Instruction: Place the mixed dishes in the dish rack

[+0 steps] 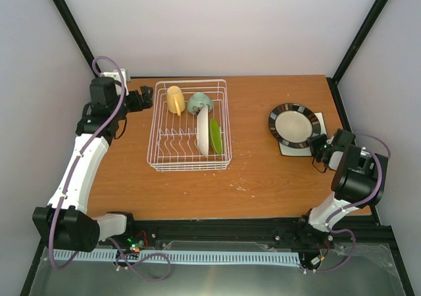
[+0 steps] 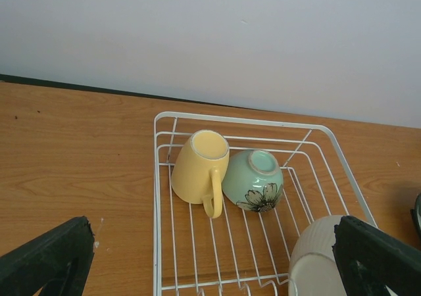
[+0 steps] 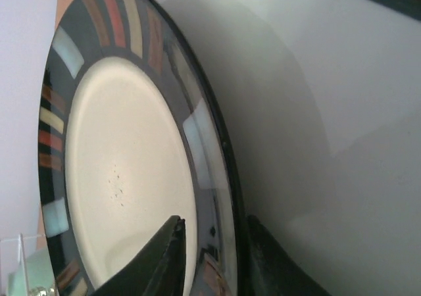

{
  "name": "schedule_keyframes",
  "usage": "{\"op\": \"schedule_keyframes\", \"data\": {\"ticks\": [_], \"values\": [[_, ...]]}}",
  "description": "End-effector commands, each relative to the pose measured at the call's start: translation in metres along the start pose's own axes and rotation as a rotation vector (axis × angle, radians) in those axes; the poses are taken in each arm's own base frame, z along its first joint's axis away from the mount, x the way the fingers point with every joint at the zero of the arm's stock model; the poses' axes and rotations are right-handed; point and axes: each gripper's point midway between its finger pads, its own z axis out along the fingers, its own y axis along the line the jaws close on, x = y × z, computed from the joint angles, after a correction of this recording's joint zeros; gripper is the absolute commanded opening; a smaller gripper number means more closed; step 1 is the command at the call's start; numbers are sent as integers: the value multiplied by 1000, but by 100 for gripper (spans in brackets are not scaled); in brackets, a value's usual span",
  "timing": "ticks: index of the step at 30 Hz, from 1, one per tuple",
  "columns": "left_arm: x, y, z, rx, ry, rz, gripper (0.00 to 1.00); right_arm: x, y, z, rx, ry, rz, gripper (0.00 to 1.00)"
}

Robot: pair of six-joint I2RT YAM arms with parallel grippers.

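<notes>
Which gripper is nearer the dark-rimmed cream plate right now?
Right. The right gripper straddles the rim of the dark-rimmed cream plate; the left gripper sits beyond the dish rack, at its far-left corner.

We log a brown wooden table (image 1: 256,174) bearing the white wire dish rack (image 1: 191,165) left of centre and, well apart rightward, a square white plate (image 1: 293,150).

My bench is a wood-grain tabletop (image 1: 263,177), scuffed pale in places near the front. Plain white walls (image 1: 223,26) close it in on three sides, with a slanted black frame post at the left (image 1: 69,23) and another at the right (image 1: 368,29). Along the near edge runs a black rail (image 1: 223,229), and below it lies a pale slotted strip (image 1: 197,258).
</notes>
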Motion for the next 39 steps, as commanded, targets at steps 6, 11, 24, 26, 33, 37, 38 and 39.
{"op": "schedule_keyframes", "data": {"ticks": [6,11,24,26,33,37,38,39], "values": [[-8,2,3,-2,-29,23,100,21,-26,7,46,61,47,5],[-7,-2,3,20,-26,22,100,24,-20,5,2,67,46,3],[-21,-66,-29,371,-98,88,100,35,38,-11,-381,94,75,3],[-20,-72,-32,409,-97,94,100,34,48,-16,-442,88,73,3],[-19,-77,-34,441,-96,91,100,32,72,-28,-617,101,115,3],[-17,-77,-31,445,-90,88,100,35,67,-26,-610,104,121,3],[-17,-77,-32,446,-90,90,100,35,67,-27,-611,102,117,3],[-17,-77,-32,448,-90,90,100,36,67,-27,-615,102,114,3]]}}
